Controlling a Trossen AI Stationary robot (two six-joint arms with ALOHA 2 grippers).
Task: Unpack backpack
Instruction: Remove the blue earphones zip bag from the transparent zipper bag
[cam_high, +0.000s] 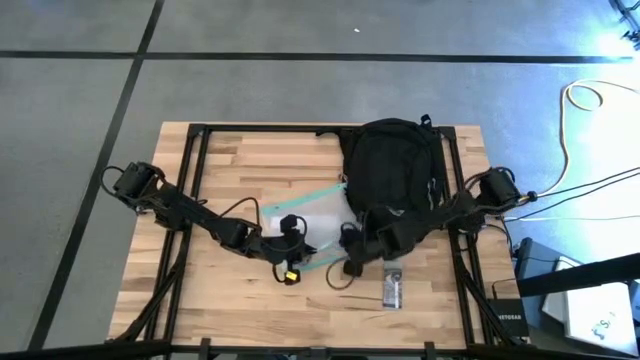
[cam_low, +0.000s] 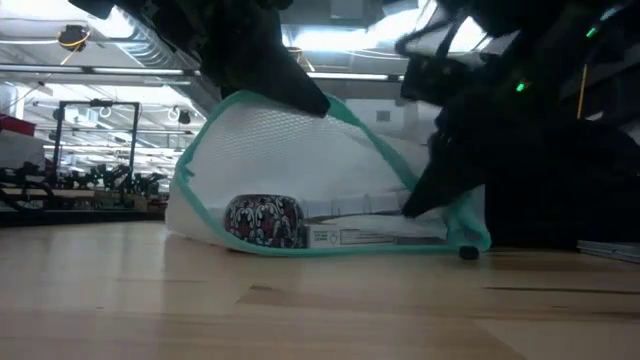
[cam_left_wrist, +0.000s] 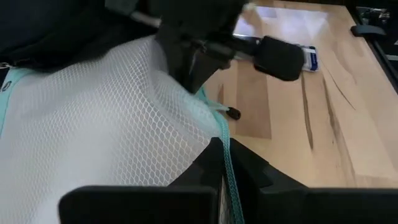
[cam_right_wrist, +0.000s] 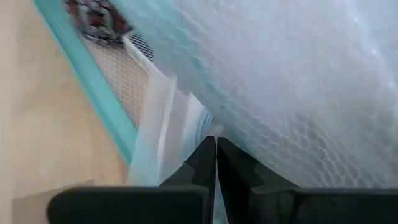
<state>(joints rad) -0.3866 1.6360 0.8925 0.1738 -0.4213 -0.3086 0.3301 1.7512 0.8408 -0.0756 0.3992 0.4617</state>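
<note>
The black backpack (cam_high: 393, 165) lies flat at the table's far right, touched by no gripper. In front of it sits a clear mesh pouch with a teal edge (cam_low: 300, 170), its bottom on the table. Inside are a patterned round item (cam_low: 265, 220) and a white box (cam_low: 370, 237). My left gripper (cam_left_wrist: 222, 163) is shut on the pouch's raised top edge. My right gripper (cam_right_wrist: 216, 155) is shut on a clear-white packet in the pouch's mouth at its right end, next to the backpack. In the high view the two grippers, left (cam_high: 290, 233) and right (cam_high: 350, 248), stand close together over the pouch. My left gripper pinches the pouch's teal zipper edge (cam_left_wrist: 225, 140) between its two fingers, slanting down from the table's left. That edge is held up as a peak (cam_low: 300, 98), while the pouch's bottom stays on the table. The mesh below it is drawn taut. My right gripper pinches the thin packet inside the opening, at the pouch's right end (cam_low: 425, 200). The fingers slant down from the table's right. Whether they hold one layer or several, I cannot tell.
A small packaged item (cam_high: 393, 287) lies near the table's front edge, right of centre. A yellow piece (cam_high: 291, 276) and a loop of dark cord (cam_high: 335, 280) hang from my grippers just in front of the pouch. Black frame rails (cam_high: 190, 200) run along the table's sides. Bare wood shows at the near left.
</note>
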